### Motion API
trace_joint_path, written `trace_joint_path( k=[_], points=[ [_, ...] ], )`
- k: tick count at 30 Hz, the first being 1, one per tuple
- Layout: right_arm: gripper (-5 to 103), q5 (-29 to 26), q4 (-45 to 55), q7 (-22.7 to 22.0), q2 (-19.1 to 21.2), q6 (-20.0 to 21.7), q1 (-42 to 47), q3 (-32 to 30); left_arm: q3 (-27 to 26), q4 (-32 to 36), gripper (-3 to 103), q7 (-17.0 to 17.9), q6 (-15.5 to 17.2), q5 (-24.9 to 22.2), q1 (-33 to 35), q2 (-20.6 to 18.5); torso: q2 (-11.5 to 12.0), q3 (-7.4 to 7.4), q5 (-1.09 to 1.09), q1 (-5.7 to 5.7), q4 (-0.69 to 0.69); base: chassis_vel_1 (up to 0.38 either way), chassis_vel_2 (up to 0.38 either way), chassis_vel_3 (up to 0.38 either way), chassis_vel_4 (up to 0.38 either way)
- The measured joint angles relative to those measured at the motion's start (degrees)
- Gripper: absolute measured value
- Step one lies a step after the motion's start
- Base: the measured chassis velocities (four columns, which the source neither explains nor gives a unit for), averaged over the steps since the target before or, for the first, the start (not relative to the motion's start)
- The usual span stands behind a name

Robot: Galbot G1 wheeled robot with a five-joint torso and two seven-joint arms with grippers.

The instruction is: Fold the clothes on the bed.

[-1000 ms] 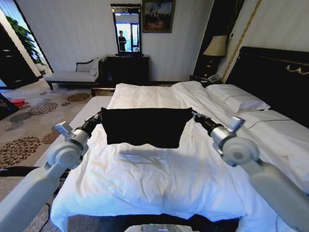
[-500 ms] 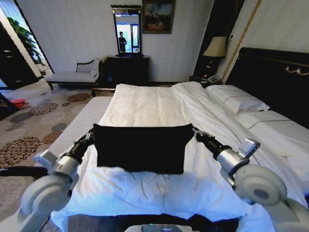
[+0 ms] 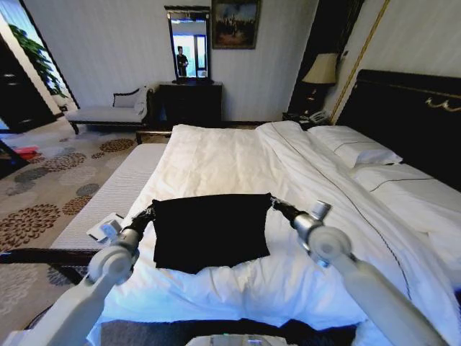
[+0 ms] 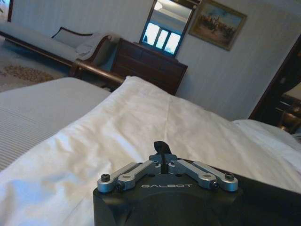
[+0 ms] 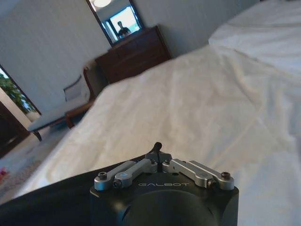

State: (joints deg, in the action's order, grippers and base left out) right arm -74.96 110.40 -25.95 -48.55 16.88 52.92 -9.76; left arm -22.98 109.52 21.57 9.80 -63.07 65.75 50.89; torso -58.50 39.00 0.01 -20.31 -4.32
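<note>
Clothes (image 3: 210,229) on bed (image 3: 238,155); left hand (image 3: 149,213) & right hand (image 3: 274,205) each pinch a corner.

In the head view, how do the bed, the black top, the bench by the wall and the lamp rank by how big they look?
Largest to smallest as they appear:
1. the bed
2. the black top
3. the grey bench
4. the lamp
The bench and lamp stand farther from the camera, so they look smaller than they really are.

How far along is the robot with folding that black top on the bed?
Picked up: the left gripper and right gripper each pinch an upper corner of the black top, holding it spread low over the white duvet. No finished fold shows; laying it down and folding remain.
</note>
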Motion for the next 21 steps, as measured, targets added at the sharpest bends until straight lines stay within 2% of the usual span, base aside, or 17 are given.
trace_joint_path(
  k=[9, 13, 15, 20, 21],
  points=[
    [0, 7.02, -13.19, 3.67, -4.29, -3.65, -9.42, 8.35, 8.75, -15.26, 1, -3.29, -0.77, 3.37, -12.27, 4.62, 0.0, -0.01, -0.01, 0.0, 0.0, 0.0, 0.0, 0.0, 0.0],
    [0, 8.0, -18.39, 5.23, -5.42, -4.31, -12.89, 10.29, 11.8, -20.28, 1, -4.32, -1.05, 4.4, -16.6, 5.84, 0.01, 0.0, -0.01, 0.0, 0.01, 0.0, 0.0, 0.0, 0.0],
    [0, 8.6, -22.59, 6.19, -6.57, -4.7, -15.71, 12.04, 13.96, -23.95, 1, -4.99, -1.27, 4.7, -20.79, 6.85, 0.01, -0.01, 0.01, 0.0, -0.03, 0.0, 0.0, 0.0, 0.0],
    [0, 9.17, -27.61, 7.36, -8.44, -5.28, -19.4, 14.21, 16.92, -28.55, 1, -5.7, -1.36, 4.77, -26.03, 8.04, 0.01, -0.01, 0.0, 0.0, -0.01, 0.0, 0.0, 0.0, 0.0],
    [0, 9.4, -29.98, 7.84, -9.5, -5.62, -21.19, 15.16, 18.19, -31.78, 1, -6.2, -1.58, 5.02, -28.75, 8.8, 0.0, -0.01, 0.0, 0.0, -0.01, 0.0, 0.0, 0.0, 0.0]
  ],
)
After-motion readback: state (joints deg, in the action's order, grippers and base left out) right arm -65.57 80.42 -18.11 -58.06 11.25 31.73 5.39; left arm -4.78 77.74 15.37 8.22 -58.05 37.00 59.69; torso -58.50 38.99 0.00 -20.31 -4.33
